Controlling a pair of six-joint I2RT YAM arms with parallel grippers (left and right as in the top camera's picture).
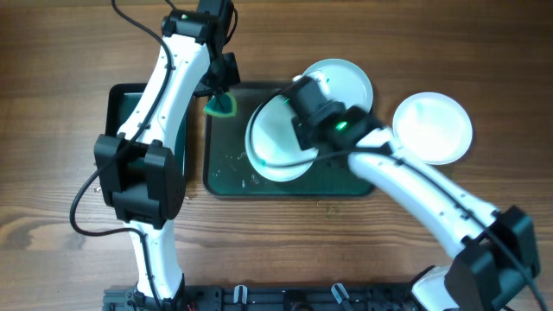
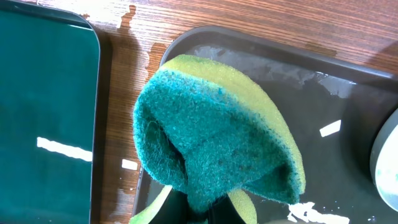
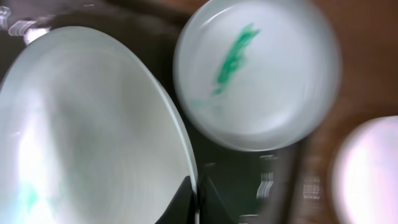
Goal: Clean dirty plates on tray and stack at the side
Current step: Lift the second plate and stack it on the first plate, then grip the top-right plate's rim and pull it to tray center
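Overhead view: two robot arms work over a large dark green tray (image 1: 226, 177) on a wooden worktop (image 1: 52, 52). My right gripper (image 3: 194, 198) has its jaws closed on the rim of a pale plate (image 1: 275, 142), holding it tilted above the tray. My left gripper (image 1: 221, 92) has its jaws clamped on a green sponge (image 1: 219, 107). The sponge hangs over the tray's far left corner, near the held plate but not touching it. A second plate (image 1: 346, 79), marked with a teal smear, lies at the tray's far right corner. A third plate (image 1: 432, 128) sits on the worktop to the right, off the tray. The right wrist view shows a faint teal mark near the held plate's edge. To wipe well, I judge I should hold the plate steady, press the sponge's rough face flat and sweep across that mark.
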